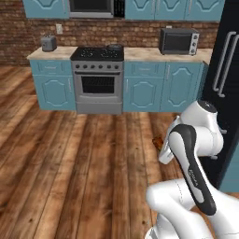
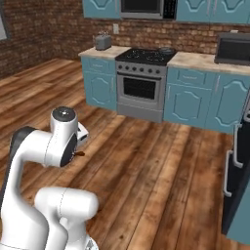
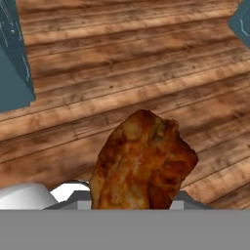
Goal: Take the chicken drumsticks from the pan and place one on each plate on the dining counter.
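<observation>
A glossy orange-brown chicken drumstick (image 3: pixel 141 161) stands up in the hand view, with my gripper (image 3: pixel 131 202) shut on its lower end over the plank floor. A sliver of the drumstick (image 1: pixel 157 140) pokes out beside my wrist in the left base view, and it shows as a small brown tip (image 2: pixel 79 154) in the right base view. The dark pan (image 1: pixel 115 46) sits far off on the back right of the stove, also seen as a low dark pan (image 2: pixel 166 50) from the right; what lies in it is too small to tell. The plates and the dining counter are out of view.
The steel stove (image 1: pixel 98 70) stands between teal cabinets against the brick wall. A toaster (image 1: pixel 48 43) and a toaster oven (image 1: pixel 179 41) rest on the worktop. A black fridge (image 1: pixel 226 70) rises close on my right. Wide wooden floor (image 1: pixel 70 154) lies between me and the stove.
</observation>
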